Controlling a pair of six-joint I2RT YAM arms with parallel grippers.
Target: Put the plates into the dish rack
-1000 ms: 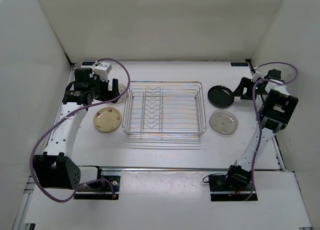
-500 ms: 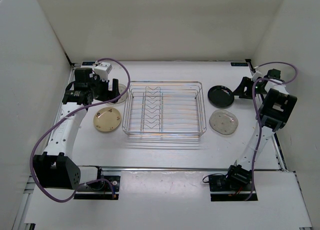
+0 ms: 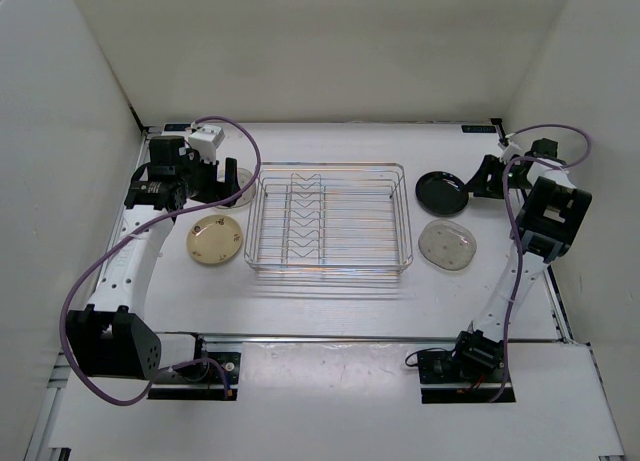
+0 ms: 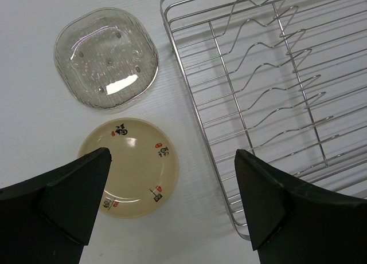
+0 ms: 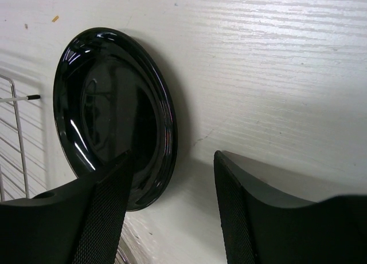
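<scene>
The silver wire dish rack [image 3: 330, 165] stands mid-table with nothing in it. Left of it lie a cream-yellow plate [image 3: 214, 240] and a pale clear plate [image 3: 241, 188]. Right of it lie a black plate [image 3: 441, 191] and a translucent greyish plate [image 3: 447, 244]. My left gripper [image 3: 222, 181] is open and hangs above the two left plates. The left wrist view shows the clear plate [image 4: 106, 58], the cream plate [image 4: 129, 166] and the rack [image 4: 200, 112]. My right gripper [image 3: 487, 178] is open, low at the black plate's right edge [image 5: 109, 109], whose rim lies between the jaws.
White walls close in the table at the back and on both sides. Purple cables loop from both arms. The rack's wire corner [image 5: 16, 132] shows just beyond the black plate in the right wrist view.
My right gripper has crept a little left, closer to the black plate. The left arm and the plates have not moved.
</scene>
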